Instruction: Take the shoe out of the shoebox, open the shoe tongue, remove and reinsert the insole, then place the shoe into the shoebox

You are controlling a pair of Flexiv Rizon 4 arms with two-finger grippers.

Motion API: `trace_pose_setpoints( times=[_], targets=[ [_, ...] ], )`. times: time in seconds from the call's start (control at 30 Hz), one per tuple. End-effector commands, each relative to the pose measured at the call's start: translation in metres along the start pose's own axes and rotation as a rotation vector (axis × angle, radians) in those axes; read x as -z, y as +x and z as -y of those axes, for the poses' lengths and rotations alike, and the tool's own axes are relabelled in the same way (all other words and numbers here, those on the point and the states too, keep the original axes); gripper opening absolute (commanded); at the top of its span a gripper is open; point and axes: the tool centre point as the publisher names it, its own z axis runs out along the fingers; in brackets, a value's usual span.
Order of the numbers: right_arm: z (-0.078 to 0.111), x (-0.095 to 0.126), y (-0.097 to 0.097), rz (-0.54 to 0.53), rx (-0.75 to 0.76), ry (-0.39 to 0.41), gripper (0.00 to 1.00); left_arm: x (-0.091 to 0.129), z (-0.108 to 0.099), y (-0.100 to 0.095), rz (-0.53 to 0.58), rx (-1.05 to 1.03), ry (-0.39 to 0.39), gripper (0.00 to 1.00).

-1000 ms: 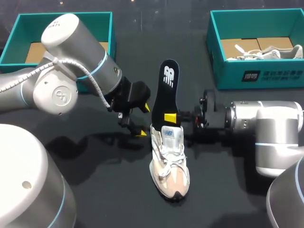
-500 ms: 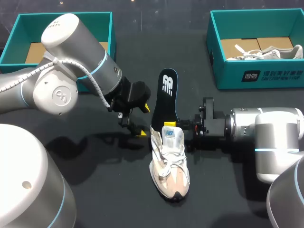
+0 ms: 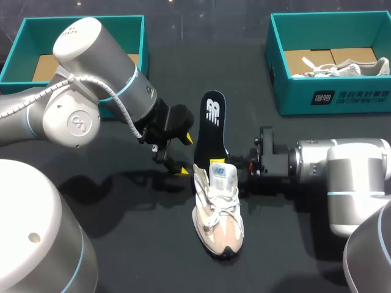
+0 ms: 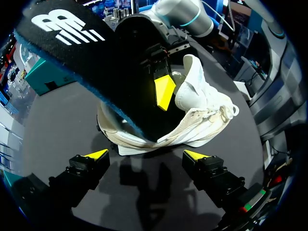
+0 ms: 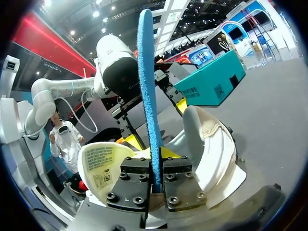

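Fingers [image 5: 179, 175] of the right gripper [image 5: 155, 166] are pressed tight on the black insole [image 5: 147, 72], one on each flat side. They hold it just above the mouth of the shoe [image 5: 211, 139]. The low end of the insole is down inside the shoe. The end with the white mark sticks up and out.

Fingers [image 4: 96, 155] of the left gripper [image 4: 147, 155] are wide apart and hold nothing. They sit low over the table [image 3: 287, 256], just beside the back of the shoe.

The shoe is white and tan. It lies on the table between the two arms, with its toe toward me. The left teal box [image 3: 79, 24] and the right teal box [image 3: 330, 91] are both well away from it. The right one has another white shoe in it.

The job right now looks like putting the insole back in. I think it is only partly in. To do it well, the right gripper should slide the insole toward the toe, in line with the shoe. It should not twist. The insole should lie flat on the bottom, not bunch up.

The shoe looks light and may slip when pushed. The left gripper could hold the back of it so it stays put. The tongue and laces should stay up and out of the way. The right gripper should let go only when the marked end is down inside.
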Motion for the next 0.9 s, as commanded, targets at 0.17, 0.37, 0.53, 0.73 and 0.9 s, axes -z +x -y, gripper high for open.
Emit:
trace_pose_setpoints(
  times=[0.17, 0.37, 0.53, 0.73, 0.9],
  targets=[
    [-0.007, 0.004, 0.001, -0.006, 0.030, 0.009, 0.35, -0.001, 0.000, 0.000, 0.000, -0.001, -0.001, 1.00],
    [-0.014, 0.004, 0.000, -0.033, 0.062, 0.005, 0.45, -0.001, 0.000, 0.000, 0.000, -0.001, -0.001, 1.00],
    [-0.021, 0.002, -0.001, -0.042, 0.078, 0.022, 0.45, -0.001, 0.000, 0.000, 0.000, -0.001, -0.001, 1.00],
    [-0.032, 0.000, -0.003, -0.050, 0.101, 0.033, 0.47, -0.001, 0.000, 0.000, 0.000, -0.001, -0.001, 1.00],
    [-0.040, -0.004, -0.005, -0.067, 0.117, 0.044, 0.45, -0.001, 0.000, 0.000, 0.000, -0.001, -0.001, 1.00]
  ],
)
